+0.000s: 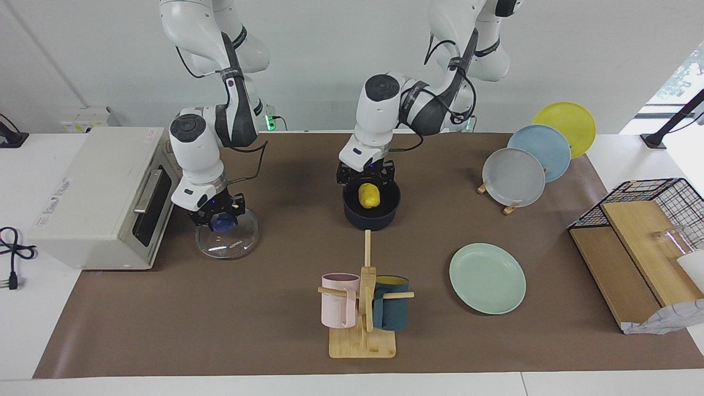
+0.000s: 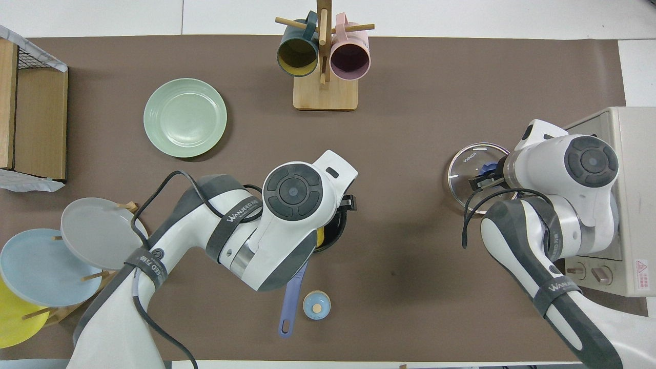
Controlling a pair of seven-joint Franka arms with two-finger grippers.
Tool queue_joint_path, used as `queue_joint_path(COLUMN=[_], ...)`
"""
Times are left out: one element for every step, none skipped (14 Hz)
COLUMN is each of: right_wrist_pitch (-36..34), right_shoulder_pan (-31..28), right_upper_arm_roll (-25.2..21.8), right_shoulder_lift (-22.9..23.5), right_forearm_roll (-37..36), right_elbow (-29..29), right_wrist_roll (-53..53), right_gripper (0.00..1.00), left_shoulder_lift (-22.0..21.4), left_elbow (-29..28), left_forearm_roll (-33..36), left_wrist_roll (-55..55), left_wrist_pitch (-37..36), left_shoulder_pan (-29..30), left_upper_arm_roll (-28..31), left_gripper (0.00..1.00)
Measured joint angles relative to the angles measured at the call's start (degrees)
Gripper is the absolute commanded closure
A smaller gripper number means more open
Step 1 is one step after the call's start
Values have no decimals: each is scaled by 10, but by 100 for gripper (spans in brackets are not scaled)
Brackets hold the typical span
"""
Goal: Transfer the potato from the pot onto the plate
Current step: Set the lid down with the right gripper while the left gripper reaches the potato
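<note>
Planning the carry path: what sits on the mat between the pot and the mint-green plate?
Nothing: in the facing view, only bare brown mat runs from the pot to the plate. The mug rack stands off that line.

Toaster oven [image 1: 104, 192], glass lid [image 1: 226, 235], mug rack [image 1: 364, 308].

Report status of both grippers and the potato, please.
Left gripper low over pot. Potato in pot. Right gripper at glass lid's knob. Mint-green plate bare.

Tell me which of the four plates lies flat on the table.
The mint-green plate, alone on the mat. The grey, light blue and yellow plates stand upright in a rack.
</note>
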Motion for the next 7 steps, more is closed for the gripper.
queue_joint_path(right_wrist_pitch=[10, 14, 16, 16, 16, 16, 16], right_shoulder_pan=[0, -3, -7, -10, -11, -11, -11], right_upper_arm_roll=[0, 0, 0, 0, 0, 0, 0], right_shoulder_lift=[-1, 0, 0, 0, -1, -1, -1], right_forearm_roll=[0, 0, 0, 0, 0, 0, 0], right_elbow=[-9, -17, -21, -23, -24, -25, -25], right_wrist_roll=[0, 0, 0, 0, 0, 0, 0], right_gripper=[70, 64, 58, 56, 45, 14, 0], left_shoulder_lift=[5, 6, 5, 4, 3, 3, 3], left_elbow=[-4, -4, -4, -4, -5, -8, -15], left_forearm_roll=[0, 0, 0, 0, 0, 0, 0], left_wrist_roll=[1, 1, 1, 1, 1, 1, 1], left_wrist_pitch=[3, 3, 2, 2, 2, 2, 2], left_shoulder_pan=[0, 0, 0, 0, 0, 0, -1], left_upper_arm_roll=[1, 1, 2, 2, 2, 2, 2], left_gripper=[0, 0, 0, 0, 0, 0, 0])
